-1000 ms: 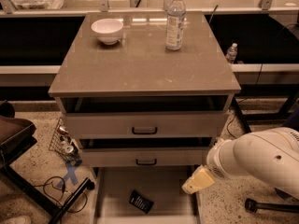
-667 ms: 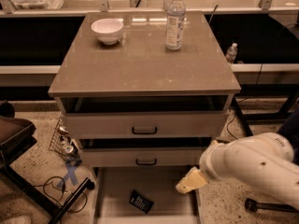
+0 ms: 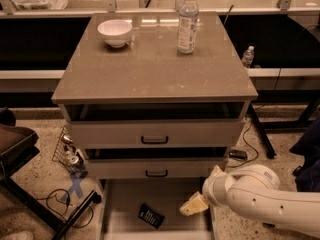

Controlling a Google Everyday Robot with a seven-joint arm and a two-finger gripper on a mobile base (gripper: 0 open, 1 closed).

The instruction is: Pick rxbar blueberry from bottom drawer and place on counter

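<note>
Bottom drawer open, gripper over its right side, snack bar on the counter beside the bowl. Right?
No. The snack bar lies on the floor of the open bottom drawer, left of the gripper, not on the counter. The camera view shows it. The gripper does hang over the drawer's right side, and the bowl is on the counter.

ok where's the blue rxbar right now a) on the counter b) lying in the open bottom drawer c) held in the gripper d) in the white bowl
b: the rxbar blueberry lies flat on the bottom drawer floor, with the gripper low at the drawer's right side, apart from it.
</note>
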